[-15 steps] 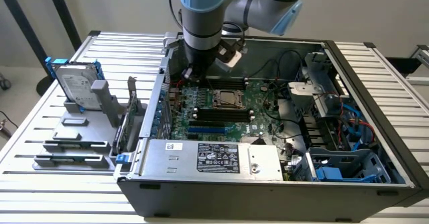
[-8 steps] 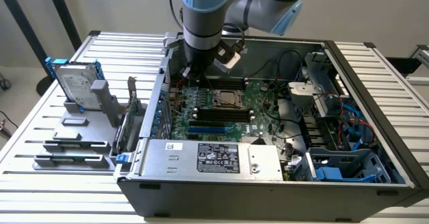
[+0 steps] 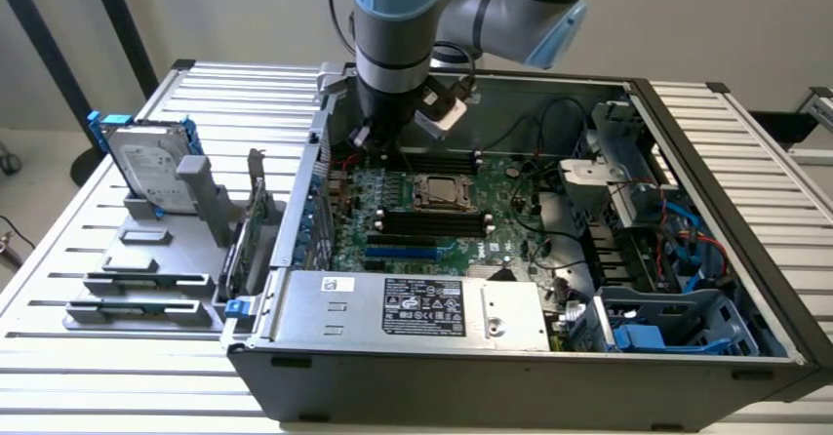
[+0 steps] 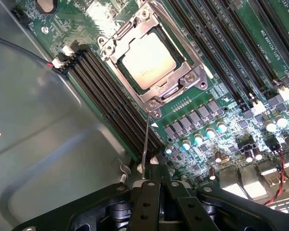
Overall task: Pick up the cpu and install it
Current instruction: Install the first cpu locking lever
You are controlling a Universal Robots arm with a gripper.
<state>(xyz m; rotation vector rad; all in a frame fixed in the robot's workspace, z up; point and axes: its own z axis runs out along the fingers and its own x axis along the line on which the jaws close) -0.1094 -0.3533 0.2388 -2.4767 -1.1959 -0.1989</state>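
The cpu [image 4: 148, 61] lies flat in the motherboard socket, its plain silver top framed by the metal socket bracket [image 4: 190, 77]. In the exterior view the cpu [image 3: 440, 192] sits mid-board inside the open computer case. My gripper [image 4: 156, 192] is shut, fingers pressed together with nothing between them, and hovers over the board a short way from the socket. A thin metal socket lever [image 4: 145, 139] runs from the socket's corner toward my fingertips. My gripper [image 3: 369, 140] hangs under the arm by the case's back wall, on the exterior view's left of the socket.
Black memory slots [image 4: 111, 101] flank the socket. The power supply [image 3: 416, 308] fills the case's front. Cables and a drive cage [image 3: 651, 211] crowd the exterior view's right. A hard drive with blue rails [image 3: 150, 167] stands on grey holder blocks [image 3: 143, 279] outside the case.
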